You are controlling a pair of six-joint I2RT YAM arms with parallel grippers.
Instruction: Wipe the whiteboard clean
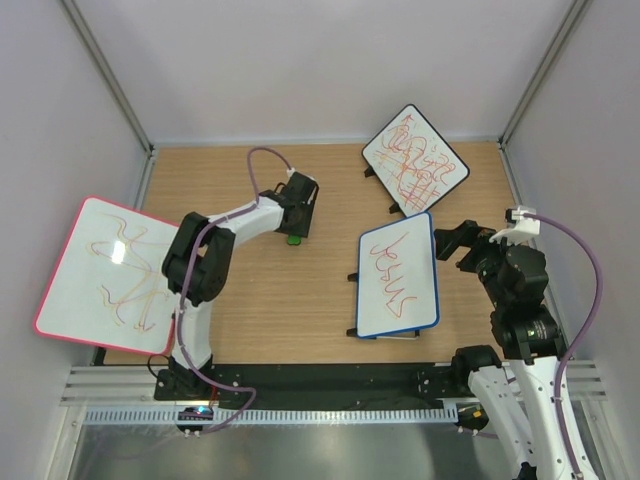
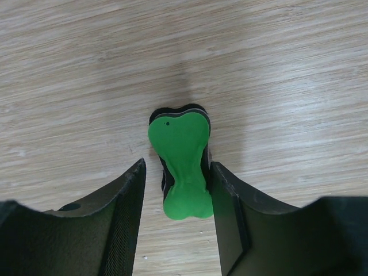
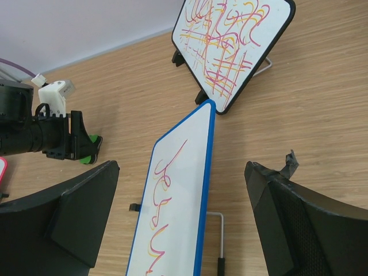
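Plainly, no word can be read anywhere: the whiteboard (image 1: 398,277) carries a line of red loops that looks like handwriting, but the letters cannot be made out. No brand or label shows on it.

The whiteboard is propped on small black feet on the table (image 1: 300,330). Its long axis runs from the near side toward the far side, with the far end leaning slightly right. In the right wrist view it (image 3: 172,201) lies ahead of the fingers and between them, seen at a slant, its blue frame pointing away toward the black-framed board (image 3: 230,46). That board is dense with red and orange scribbles and sits just past the whiteboard's far corner.

The right gripper (image 1: 455,243) has its fingers (image 3: 69,213) spread wide, both to the right of the whiteboard, and touches nothing.

The left gripper (image 2: 177,172) is down at the table with its fingers apart, straddling a green eraser (image 2: 183,167). The eraser's long axis runs along the fingers. The finger on the right of that view is against its side or nearly so, and a gap shows at the other. The pink-framed board (image 1: 110,275) lies well to the left of this gripper, at the left edge.
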